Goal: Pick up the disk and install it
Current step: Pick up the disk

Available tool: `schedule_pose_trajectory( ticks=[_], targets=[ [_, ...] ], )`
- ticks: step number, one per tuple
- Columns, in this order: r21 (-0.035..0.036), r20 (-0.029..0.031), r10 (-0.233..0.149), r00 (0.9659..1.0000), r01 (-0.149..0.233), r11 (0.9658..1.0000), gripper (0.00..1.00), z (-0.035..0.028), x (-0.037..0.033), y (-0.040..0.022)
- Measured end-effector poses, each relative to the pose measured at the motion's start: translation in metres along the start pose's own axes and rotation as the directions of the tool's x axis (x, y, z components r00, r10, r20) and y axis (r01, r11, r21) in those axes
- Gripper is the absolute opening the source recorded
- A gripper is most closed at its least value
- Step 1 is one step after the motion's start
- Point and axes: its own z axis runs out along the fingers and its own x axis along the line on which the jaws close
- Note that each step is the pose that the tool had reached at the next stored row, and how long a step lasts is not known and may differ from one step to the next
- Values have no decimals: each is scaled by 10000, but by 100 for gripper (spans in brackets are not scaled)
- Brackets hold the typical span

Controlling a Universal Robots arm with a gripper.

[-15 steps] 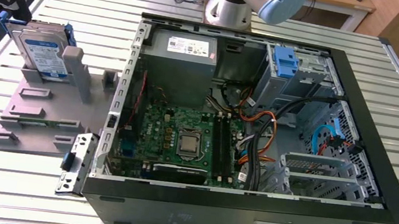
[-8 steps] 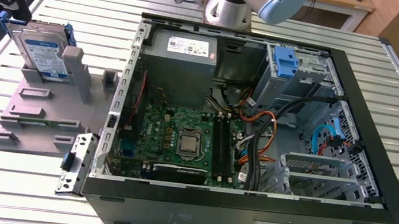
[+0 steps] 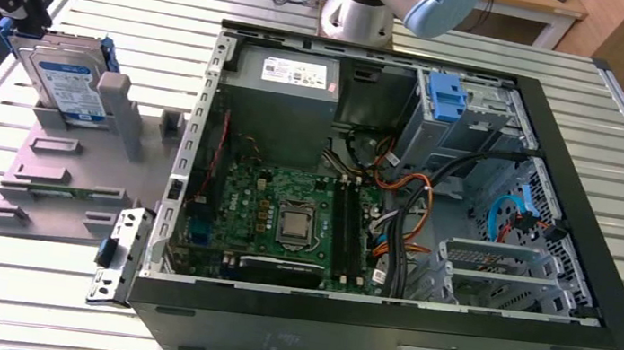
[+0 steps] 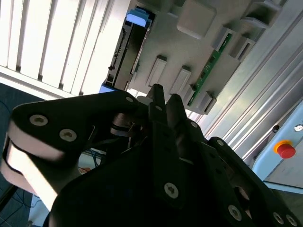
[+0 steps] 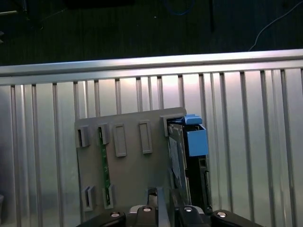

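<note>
The disk [image 3: 68, 84] is a silver drive with a blue-and-white label and blue rails. It stands upright on edge in a grey holder [image 3: 59, 169] to the left of the open computer case [image 3: 388, 330] in the exterior view. In both wrist views the disk [image 5: 177, 156] [image 4: 124, 52] is seen edge-on at one side of the holder [image 5: 132, 179]. My gripper [image 3: 34, 12] hangs above the disk near the table's far left corner, apart from it. Its black fingers [image 4: 157, 101] stand close together with nothing between them, and the gripper [image 5: 152, 193] points down at the holder.
The case lies open on a slatted metal table [image 3: 610, 115], showing a green motherboard [image 3: 294, 218], cables and a drive cage with a blue part [image 3: 443, 97]. A green circuit strip [image 5: 103, 165] sits in the holder. A red button [image 4: 285, 150] shows beyond the table.
</note>
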Motion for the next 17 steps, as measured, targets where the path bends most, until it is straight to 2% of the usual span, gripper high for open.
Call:
schedule_pose_trajectory(
  ticks=[2,3,4,7,8,13,15,17],
  targets=[
    [0,0,-1,10000,1,10000,29,0,0,0],
    [0,0,-2,10000,2,10000,29,0,0,0],
    [0,0,-3,10000,3,10000,41,0,0,0],
    [0,0,-5,10000,5,10000,47,0,0,0],
    [0,0,-6,10000,6,10000,53,0,0,0],
    [0,0,-9,10000,9,10000,53,0,0,0],
    [0,1,-12,10000,12,10000,53,76,1,0],
    [0,1,-12,10000,12,10000,53,78,2,0]
  ],
)
